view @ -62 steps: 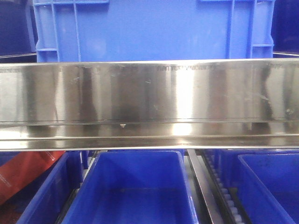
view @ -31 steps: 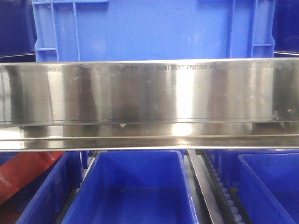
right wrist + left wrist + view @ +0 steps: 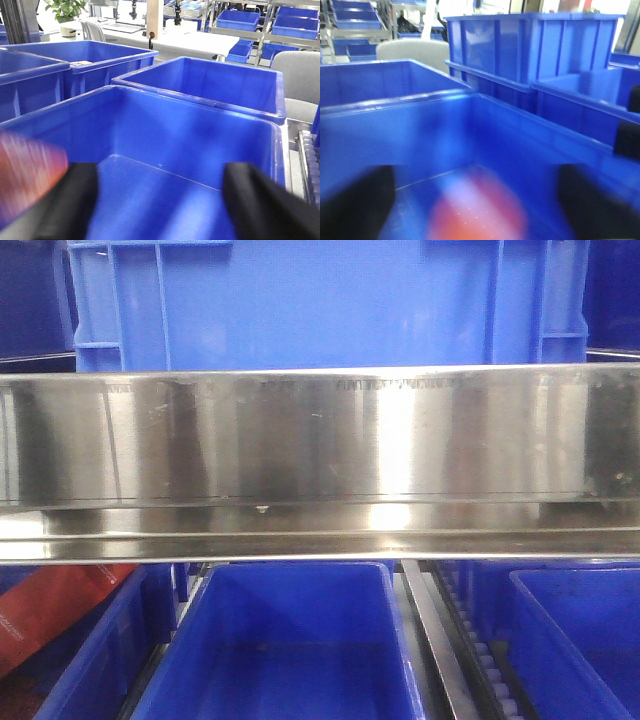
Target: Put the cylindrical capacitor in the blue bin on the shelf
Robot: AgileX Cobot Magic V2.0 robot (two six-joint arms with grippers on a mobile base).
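The scratched stainless-steel front rail of the shelf (image 3: 320, 460) spans mid-frame in the front view, open blue plastic bins (image 3: 285, 650) below it. Only the wrist views show grippers: the left gripper (image 3: 475, 210) spread around a blurred orange-red cylindrical capacitor (image 3: 475, 210) at bottom centre, not visibly clamped; the right gripper (image 3: 160, 200) spread wide over an empty blue bin (image 3: 190, 130).

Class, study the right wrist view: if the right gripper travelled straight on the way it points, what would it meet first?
Probably the far inner wall of the open blue plastic bin ahead of the right gripper; depth is uncertain.
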